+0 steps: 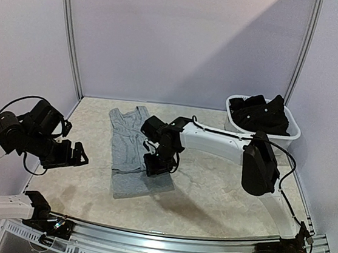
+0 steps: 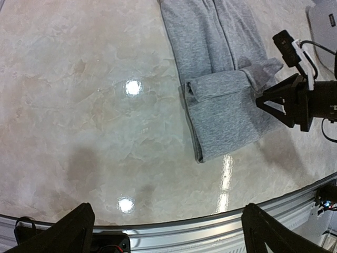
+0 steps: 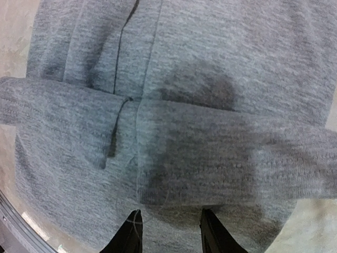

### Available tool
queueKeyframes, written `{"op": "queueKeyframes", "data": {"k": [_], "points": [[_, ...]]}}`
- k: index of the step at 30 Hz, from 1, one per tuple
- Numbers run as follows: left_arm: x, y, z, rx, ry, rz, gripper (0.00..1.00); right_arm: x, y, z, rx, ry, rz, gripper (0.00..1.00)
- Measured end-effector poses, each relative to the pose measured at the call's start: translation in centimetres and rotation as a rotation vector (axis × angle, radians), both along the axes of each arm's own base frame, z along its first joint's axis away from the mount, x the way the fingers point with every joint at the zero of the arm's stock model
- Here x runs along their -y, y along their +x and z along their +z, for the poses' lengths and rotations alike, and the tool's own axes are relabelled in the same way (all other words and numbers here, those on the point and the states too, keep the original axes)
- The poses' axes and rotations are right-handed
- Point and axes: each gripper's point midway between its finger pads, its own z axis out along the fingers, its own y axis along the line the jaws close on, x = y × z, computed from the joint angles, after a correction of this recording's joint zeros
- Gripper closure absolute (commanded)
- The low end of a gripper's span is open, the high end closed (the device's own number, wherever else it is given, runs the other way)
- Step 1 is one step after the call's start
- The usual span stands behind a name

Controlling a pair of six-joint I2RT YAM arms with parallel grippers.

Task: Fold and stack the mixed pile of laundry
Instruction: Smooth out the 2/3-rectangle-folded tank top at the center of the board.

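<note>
The grey top (image 1: 126,152) looks soft, limp and light, best pinched at its right-hand fold, where the right gripper (image 1: 155,166) hovers part-open.

In the right wrist view the light grey sleeveless top (image 3: 174,132) runs off the top and side edges; the right gripper (image 3: 171,216) is cropped at the bottom, its hold on cloth unclear. Upper right overhead, the black garments (image 1: 261,112) blur into one dark heap.
</note>
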Motion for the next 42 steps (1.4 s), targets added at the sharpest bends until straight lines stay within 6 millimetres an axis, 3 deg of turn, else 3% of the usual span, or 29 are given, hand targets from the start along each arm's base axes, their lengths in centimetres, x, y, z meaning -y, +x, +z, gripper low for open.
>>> {"op": "queueKeyframes", "data": {"k": [8,16,30,36,42], "points": [[0.0,-0.1,-0.2,-0.013,0.000,0.004,0.01,-1.2,0.9,-0.9,0.020,0.017,-0.002,0.63],[-0.2,-0.4,-0.7,-0.045,0.019,0.004,0.01,-1.1,2.5,-1.0,0.050,0.029,-0.030,0.63],[0.0,-0.3,-1.2,-0.094,0.047,0.001,0.01,-1.7,8.2,0.8,0.147,0.122,-0.119,0.60],[1.0,0.3,-0.8,-0.120,0.046,-0.037,0.02,-3.6,11.1,1.5,0.213,0.219,-0.154,0.56],[2.4,1.2,-1.2,-0.160,0.054,-0.104,0.05,-3.8,14.3,3.3,0.270,0.300,-0.212,0.55]]}}
